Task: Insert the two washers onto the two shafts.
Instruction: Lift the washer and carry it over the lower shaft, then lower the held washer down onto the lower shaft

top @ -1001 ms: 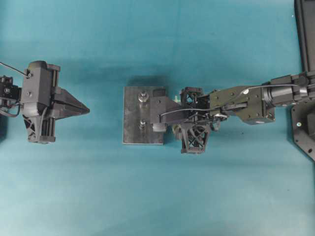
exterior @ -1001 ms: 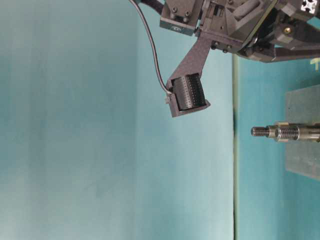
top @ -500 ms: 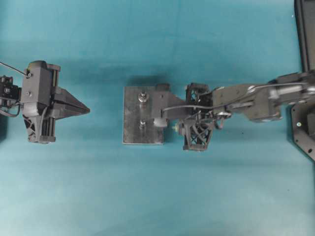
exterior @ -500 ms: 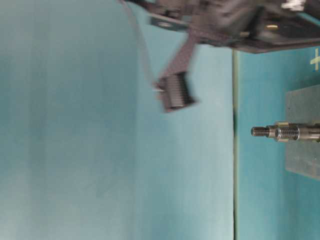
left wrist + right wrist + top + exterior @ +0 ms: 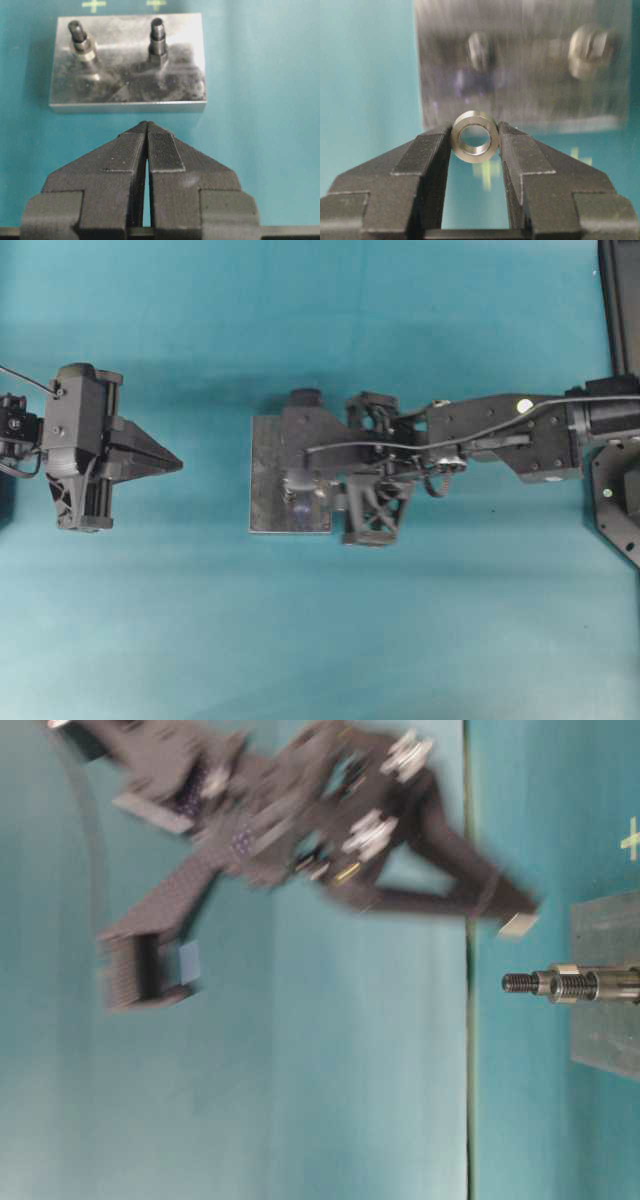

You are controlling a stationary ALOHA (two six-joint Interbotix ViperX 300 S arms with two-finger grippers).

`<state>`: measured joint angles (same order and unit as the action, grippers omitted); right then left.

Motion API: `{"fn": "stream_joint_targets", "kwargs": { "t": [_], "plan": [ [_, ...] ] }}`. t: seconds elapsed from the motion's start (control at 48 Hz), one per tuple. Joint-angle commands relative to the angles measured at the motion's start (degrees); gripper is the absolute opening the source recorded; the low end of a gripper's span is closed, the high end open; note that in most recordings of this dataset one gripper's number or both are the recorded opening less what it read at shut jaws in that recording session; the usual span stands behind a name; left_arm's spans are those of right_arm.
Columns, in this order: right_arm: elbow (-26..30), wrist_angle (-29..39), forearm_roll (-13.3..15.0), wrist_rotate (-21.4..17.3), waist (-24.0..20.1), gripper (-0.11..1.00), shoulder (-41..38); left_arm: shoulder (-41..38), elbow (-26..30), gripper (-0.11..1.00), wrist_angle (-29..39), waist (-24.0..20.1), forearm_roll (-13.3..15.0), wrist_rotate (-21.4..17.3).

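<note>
I am pinching the washer (image 5: 475, 136), a small shiny steel ring, between my right fingertips (image 5: 512, 147), its hole facing the camera. The two threaded shafts (image 5: 157, 37) are standing upright on the grey metal block (image 5: 127, 90).

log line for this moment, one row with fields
phase: carrying washer to shaft | right gripper: shut on washer, above plate | left gripper: shut, short of plate | one shaft bare

Right end effector (image 5: 475, 137) pinching something between its fingers, left end effector (image 5: 146, 125) fingers pressed together
</note>
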<state>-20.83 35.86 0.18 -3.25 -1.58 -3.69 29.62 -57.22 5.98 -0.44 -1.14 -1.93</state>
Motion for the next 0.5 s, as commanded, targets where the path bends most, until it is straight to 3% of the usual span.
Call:
{"fn": "stream_joint_targets", "kwargs": {
  "t": [0.0,0.48],
  "plan": [
    [2.90,-0.09,0.09,1.41,-0.44,0.32,-0.09,0.09,1.41,0.00,-0.44,0.00,-0.18,0.00],
    [7.03,0.62,0.09,4.04,0.00,0.32,-4.83,0.44,1.32,0.00,-0.44,0.00,-0.09,0.00]
  ]
}}
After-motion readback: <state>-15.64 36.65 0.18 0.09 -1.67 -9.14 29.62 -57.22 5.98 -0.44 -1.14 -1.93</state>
